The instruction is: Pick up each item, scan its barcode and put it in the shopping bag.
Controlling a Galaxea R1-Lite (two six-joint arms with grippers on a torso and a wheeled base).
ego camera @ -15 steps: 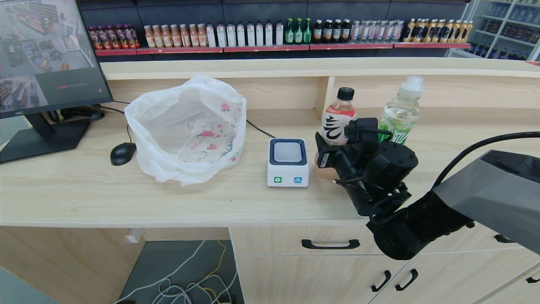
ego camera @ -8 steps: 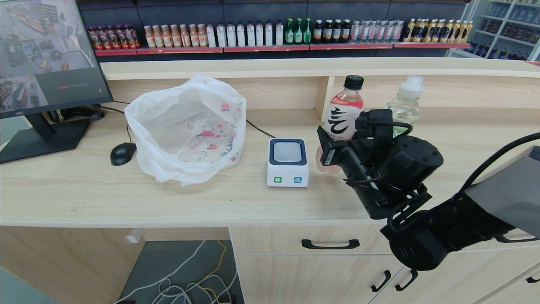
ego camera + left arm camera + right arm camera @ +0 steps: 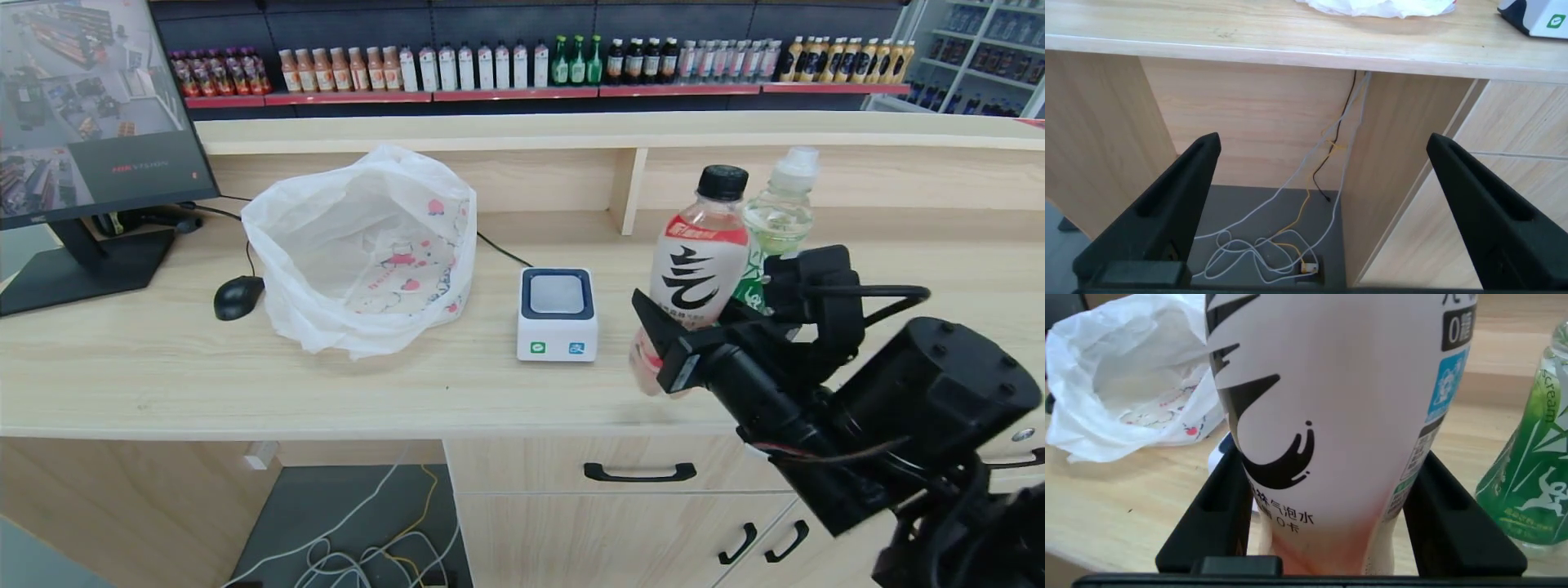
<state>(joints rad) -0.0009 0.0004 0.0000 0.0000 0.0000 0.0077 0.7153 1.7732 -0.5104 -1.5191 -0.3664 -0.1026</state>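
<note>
Right pincer [image 3: 712,328] is clamped on the capped pink bottle [image 3: 699,261], upright over the surface [image 3: 163,384] just right of the scanner [image 3: 557,314]. Left pincer [image 3: 1323,214] gapes wide, holding nothing. Shopping bag [image 3: 359,245] stands open-mouthed on the scanner's other side.

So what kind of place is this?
Probably a shop's checkout: shelves of drink bottles behind, and a barcode scanner beside a shopping bag on the counter.

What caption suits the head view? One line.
Right claw holds a black-capped pink plastic bottle beside the white square scanner.
</note>
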